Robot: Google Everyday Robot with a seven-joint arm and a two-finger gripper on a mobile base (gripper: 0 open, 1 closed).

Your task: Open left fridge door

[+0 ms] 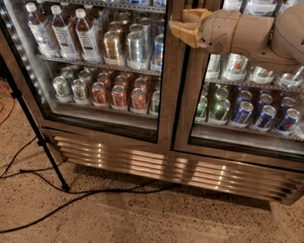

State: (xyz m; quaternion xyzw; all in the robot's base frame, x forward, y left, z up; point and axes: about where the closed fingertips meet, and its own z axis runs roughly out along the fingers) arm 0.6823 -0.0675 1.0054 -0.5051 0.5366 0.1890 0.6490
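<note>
The fridge (165,166) fills the view, brushed steel with a louvred grille along its base. The left fridge door (94,66) is glass in a steel frame, with white LED dots down its left edge (10,36). It stands shut, with bottles and cans on the shelves behind it. My beige gripper (187,25) reaches in from the upper right. It sits in front of the steel centre strip where the two doors meet, near the top. Its fingers (181,34) are closed. The right door (242,106) fronts green and blue cans.
A black stand leg (39,134) slants down in front of the fridge's left side to the speckled floor. Black cables (64,203) run across the floor before the grille. An orange cable (2,108) lies at the far left.
</note>
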